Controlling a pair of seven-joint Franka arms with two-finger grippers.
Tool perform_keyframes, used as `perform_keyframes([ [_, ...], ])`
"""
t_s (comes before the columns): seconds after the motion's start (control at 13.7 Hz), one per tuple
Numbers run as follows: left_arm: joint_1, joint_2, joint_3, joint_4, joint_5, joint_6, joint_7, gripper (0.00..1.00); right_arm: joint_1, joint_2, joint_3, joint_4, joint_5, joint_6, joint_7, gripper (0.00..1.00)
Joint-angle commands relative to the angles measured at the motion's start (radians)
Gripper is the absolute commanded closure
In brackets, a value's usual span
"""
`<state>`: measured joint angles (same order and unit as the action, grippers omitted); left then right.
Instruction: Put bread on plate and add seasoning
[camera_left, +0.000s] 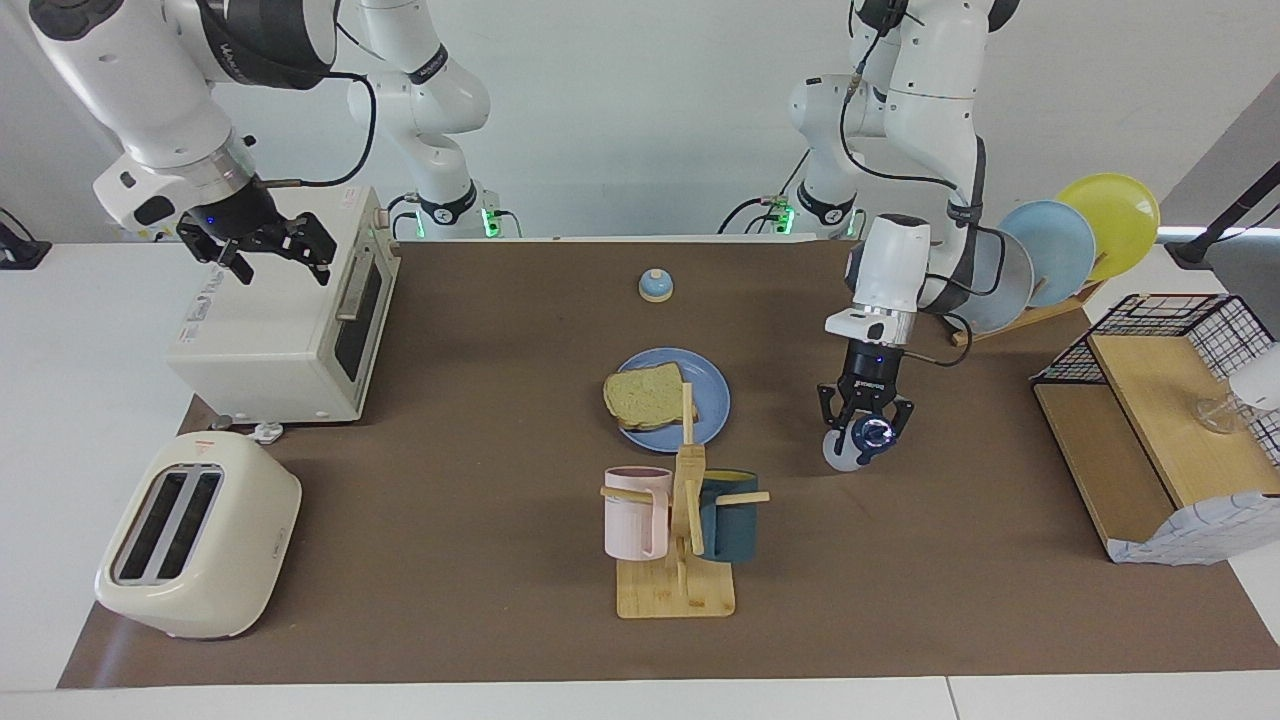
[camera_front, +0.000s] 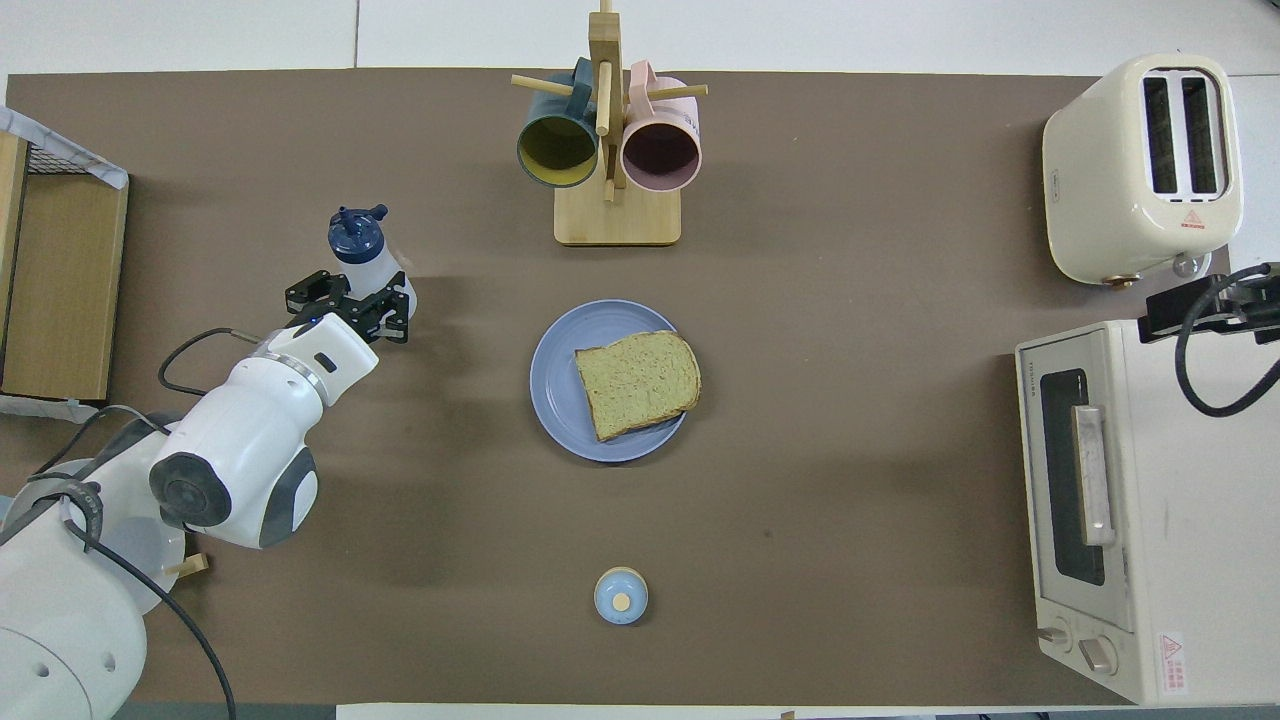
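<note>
The bread (camera_left: 645, 395) (camera_front: 637, 382) lies on the blue plate (camera_left: 715, 400) (camera_front: 555, 390) at the middle of the table, overhanging its rim toward the right arm's end. The seasoning bottle (camera_left: 840, 455) (camera_front: 360, 250), white with a navy cap, is held tilted in my left gripper beside the plate, toward the left arm's end. My left gripper (camera_left: 865, 425) (camera_front: 350, 305) is down at the bottle, closed on it, with a finger on either side of it. My right gripper (camera_left: 278, 262) waits open above the toaster oven.
A mug tree (camera_left: 685, 500) (camera_front: 605, 150) with two mugs stands farther from the robots than the plate. A bell (camera_left: 655, 286) (camera_front: 620, 596) sits nearer. Toaster oven (camera_left: 290, 330), toaster (camera_left: 195, 535), plate rack (camera_left: 1060, 250) and wire shelf (camera_left: 1160, 400) line the table's ends.
</note>
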<state>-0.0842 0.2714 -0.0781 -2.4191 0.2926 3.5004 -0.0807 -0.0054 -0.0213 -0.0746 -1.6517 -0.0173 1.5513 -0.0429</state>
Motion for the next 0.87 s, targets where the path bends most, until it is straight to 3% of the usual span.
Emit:
perform_keyframes([
  [0.0, 0.037, 0.04, -0.006, 0.009, 0.062, 0.008, 0.007, 0.56, -0.007, -0.009, 0.004, -0.014, -0.001, 0.01, -0.025, 0.0],
  [0.15, 0.04, 0.037, -0.006, 0.002, 0.066, 0.008, 0.009, 0.39, -0.007, -0.009, 0.004, -0.014, -0.001, 0.01, -0.025, 0.0],
  [0.8, 0.087, 0.016, -0.006, -0.029, 0.148, 0.008, 0.007, 0.26, -0.007, -0.009, 0.004, -0.014, -0.001, 0.01, -0.025, 0.0],
])
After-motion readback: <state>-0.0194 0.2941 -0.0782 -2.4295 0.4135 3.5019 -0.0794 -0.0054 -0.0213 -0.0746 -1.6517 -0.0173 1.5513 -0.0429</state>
